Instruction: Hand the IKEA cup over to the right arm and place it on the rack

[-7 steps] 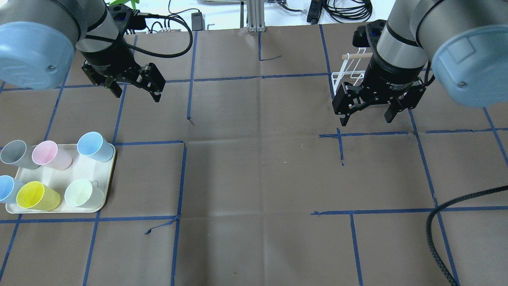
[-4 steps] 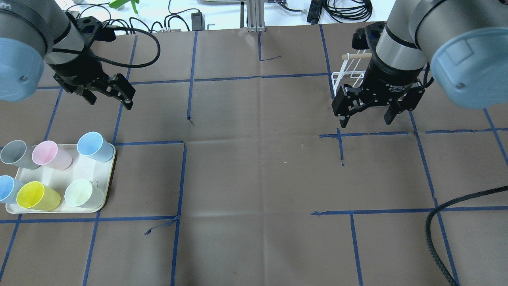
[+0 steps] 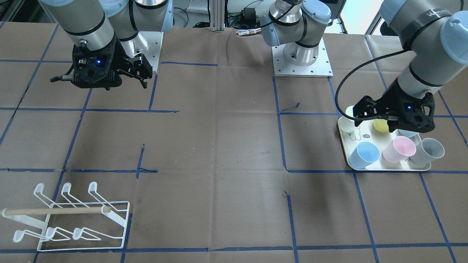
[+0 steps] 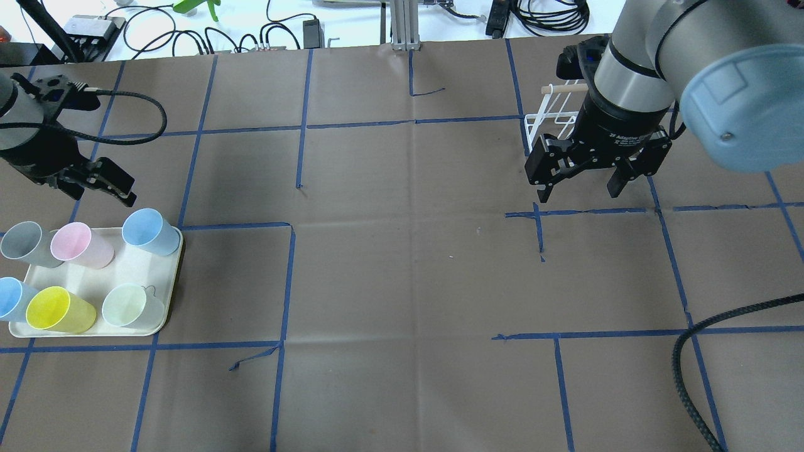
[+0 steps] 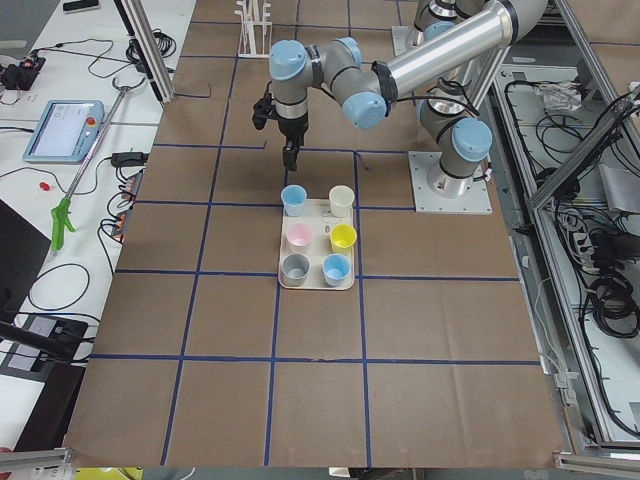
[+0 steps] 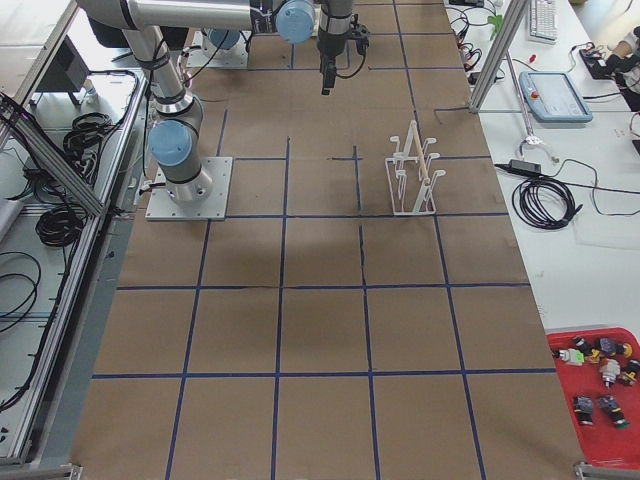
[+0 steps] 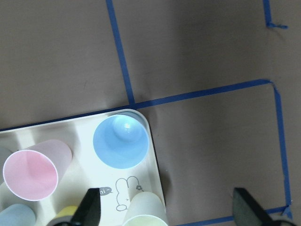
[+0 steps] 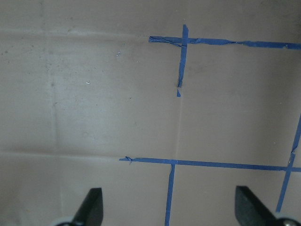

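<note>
IKEA cups (image 5: 299,236), six in all, stood upright with their mouths up on a cream tray (image 4: 135,269) at the robot's left end of the table (image 4: 408,282), in two rows of three. The row farther from the robot held a grey cup (image 4: 22,243), a pink cup (image 4: 72,243) and a blue cup (image 4: 147,231). The nearer row held a second blue cup (image 4: 9,298), a yellow cup (image 4: 53,309) and a pale cup (image 4: 129,306). None of them was held. The left gripper (image 7: 168,210) hung above the tray's corner by the blue cup, with its fingers spread wide and nothing between them. In its wrist view the pale cup's rim lay close to one fingertip, beside a small line drawing (image 7: 127,198) on the tray floor. The right gripper (image 4: 579,189) hovered over bare brown paper crossed by blue tape lines (image 4: 358,125). Its fingers were likewise parted and empty. The rack (image 6: 411,172), of white wire with hooked prongs, stood at the robot's right end of the table with no cup on it, and its wooden dowel (image 3: 55,210) ran across the top. The front-facing view showed the right gripper apart from the rack, on the robot's side of it, though the overhead view had the two overlapping. A black braided cable (image 4: 684,358) crossed the lower right of the overhead view.
</note>
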Controlling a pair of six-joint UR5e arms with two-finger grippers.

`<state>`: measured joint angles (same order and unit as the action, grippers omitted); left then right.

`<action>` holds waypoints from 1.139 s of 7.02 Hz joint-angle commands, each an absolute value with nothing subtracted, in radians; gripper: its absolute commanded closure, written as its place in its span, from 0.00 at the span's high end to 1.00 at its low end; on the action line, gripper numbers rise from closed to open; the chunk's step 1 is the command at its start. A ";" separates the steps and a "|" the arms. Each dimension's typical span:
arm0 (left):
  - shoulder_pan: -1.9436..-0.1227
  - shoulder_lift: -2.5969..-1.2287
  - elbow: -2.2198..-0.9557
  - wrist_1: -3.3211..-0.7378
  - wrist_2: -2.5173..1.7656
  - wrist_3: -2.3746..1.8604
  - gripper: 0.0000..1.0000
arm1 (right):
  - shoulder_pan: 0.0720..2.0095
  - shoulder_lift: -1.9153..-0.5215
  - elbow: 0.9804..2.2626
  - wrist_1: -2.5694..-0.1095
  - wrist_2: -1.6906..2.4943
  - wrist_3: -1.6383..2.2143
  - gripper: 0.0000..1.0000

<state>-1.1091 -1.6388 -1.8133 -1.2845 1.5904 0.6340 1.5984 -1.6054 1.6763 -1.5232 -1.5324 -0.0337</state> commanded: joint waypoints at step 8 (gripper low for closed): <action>-1.143 -1.822 -1.995 -0.905 1.585 0.511 0.99 | 1.598 -1.605 1.677 -1.519 -1.537 -0.037 1.00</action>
